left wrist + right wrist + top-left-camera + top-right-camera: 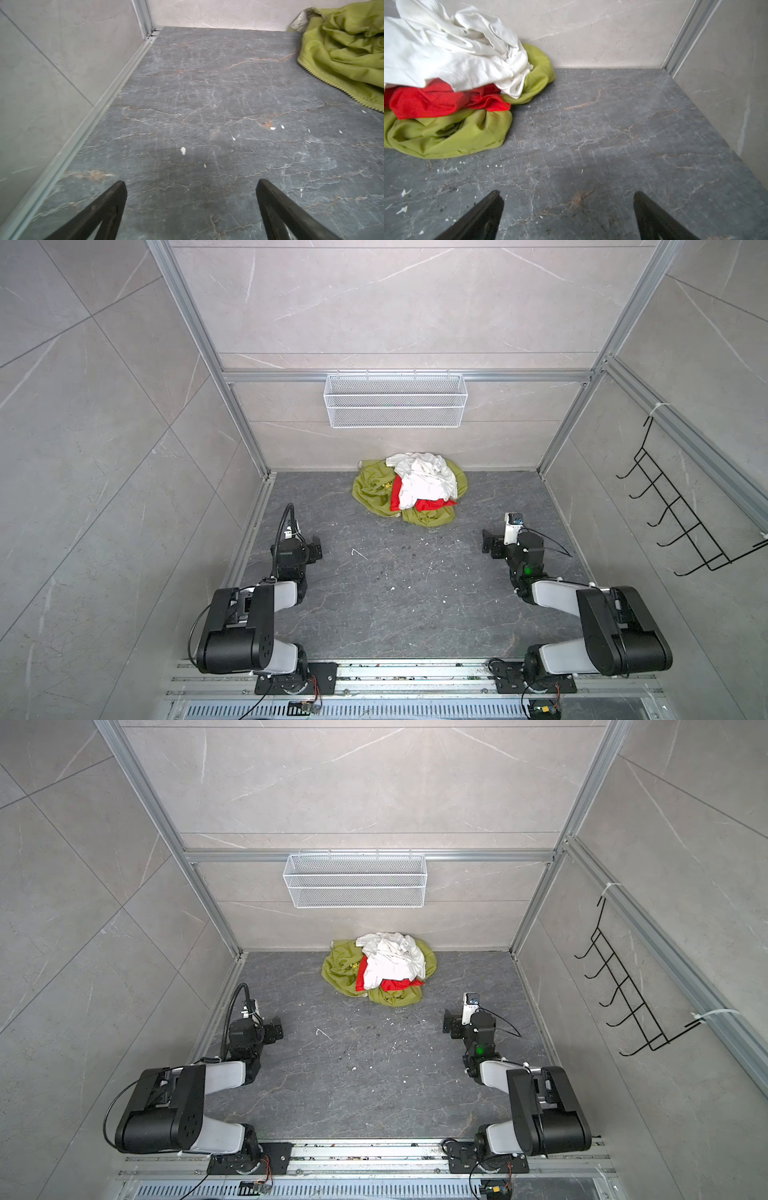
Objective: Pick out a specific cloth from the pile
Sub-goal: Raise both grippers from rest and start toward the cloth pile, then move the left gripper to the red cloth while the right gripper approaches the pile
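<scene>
red cloth [436, 101] lying in the pile [374, 493], sandwiched under white cloth [446, 52], over olive-green cloth [446, 133], left pincer [190, 185] and right pincer [569, 195] hanging well apart from the pile, jaws standing wide, gripping nothing

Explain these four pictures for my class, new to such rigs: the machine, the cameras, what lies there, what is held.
Two robot arms stand at the near edge of a dark stone tabletop. Two pictures look down from overhead, nearly alike; two come from cameras on the arms' wrists. The left gripper and right gripper are both open and hold nothing. By the back wall lies the pile: an olive-green cloth, a red cloth above it, a white cloth on top.
</scene>
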`<action>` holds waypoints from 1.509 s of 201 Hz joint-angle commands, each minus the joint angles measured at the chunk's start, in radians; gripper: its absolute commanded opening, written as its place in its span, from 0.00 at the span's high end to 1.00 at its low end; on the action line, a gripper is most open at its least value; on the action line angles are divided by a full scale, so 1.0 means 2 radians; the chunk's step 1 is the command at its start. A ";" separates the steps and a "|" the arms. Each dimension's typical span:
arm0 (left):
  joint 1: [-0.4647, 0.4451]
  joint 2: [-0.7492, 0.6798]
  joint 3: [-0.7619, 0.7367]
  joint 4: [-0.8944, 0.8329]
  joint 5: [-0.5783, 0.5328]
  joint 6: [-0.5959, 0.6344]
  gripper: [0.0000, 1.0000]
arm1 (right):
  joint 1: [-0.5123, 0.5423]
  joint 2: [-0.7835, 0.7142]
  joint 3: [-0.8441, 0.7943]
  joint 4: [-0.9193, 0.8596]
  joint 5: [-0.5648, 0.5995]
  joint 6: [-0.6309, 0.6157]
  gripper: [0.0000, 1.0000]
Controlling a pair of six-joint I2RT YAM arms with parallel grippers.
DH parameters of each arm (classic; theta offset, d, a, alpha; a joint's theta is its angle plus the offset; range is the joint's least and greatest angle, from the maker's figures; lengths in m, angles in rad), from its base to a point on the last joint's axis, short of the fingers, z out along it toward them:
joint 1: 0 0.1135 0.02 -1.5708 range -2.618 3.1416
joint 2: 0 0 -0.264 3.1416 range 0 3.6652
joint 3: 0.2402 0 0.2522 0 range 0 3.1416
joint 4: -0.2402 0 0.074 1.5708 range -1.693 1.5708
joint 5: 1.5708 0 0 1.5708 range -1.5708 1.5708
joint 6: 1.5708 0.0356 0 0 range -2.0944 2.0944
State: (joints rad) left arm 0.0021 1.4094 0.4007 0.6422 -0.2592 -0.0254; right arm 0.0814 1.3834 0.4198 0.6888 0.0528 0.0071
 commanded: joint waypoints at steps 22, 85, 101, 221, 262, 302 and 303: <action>-0.030 -0.045 0.109 -0.194 -0.128 -0.031 0.00 | 0.024 -0.049 0.048 -0.111 0.036 0.005 0.00; -0.063 -0.035 0.203 -0.308 -0.019 -0.103 0.01 | 0.039 -0.046 0.136 -0.228 0.002 0.097 0.00; -0.073 -0.010 0.228 -0.317 0.034 -0.116 0.03 | 0.047 -0.036 0.148 -0.236 0.003 0.114 0.00; -0.110 0.124 0.364 -0.274 0.379 -0.172 0.18 | 0.085 0.048 0.244 -0.265 -0.101 0.172 0.00; -0.110 0.178 0.408 -0.245 0.435 -0.181 0.24 | 0.091 0.067 0.264 -0.263 -0.135 0.160 0.00; -0.112 0.243 0.466 -0.239 0.473 -0.199 0.32 | 0.094 0.079 0.276 -0.266 -0.150 0.153 0.00; -0.112 0.244 0.467 -0.239 0.473 -0.200 0.32 | 0.095 0.079 0.277 -0.267 -0.151 0.153 0.00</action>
State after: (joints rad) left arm -0.2184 1.8427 1.2602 0.1127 0.5945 -0.3874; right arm 0.2649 1.5196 0.9325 0.1684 -0.2073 0.3260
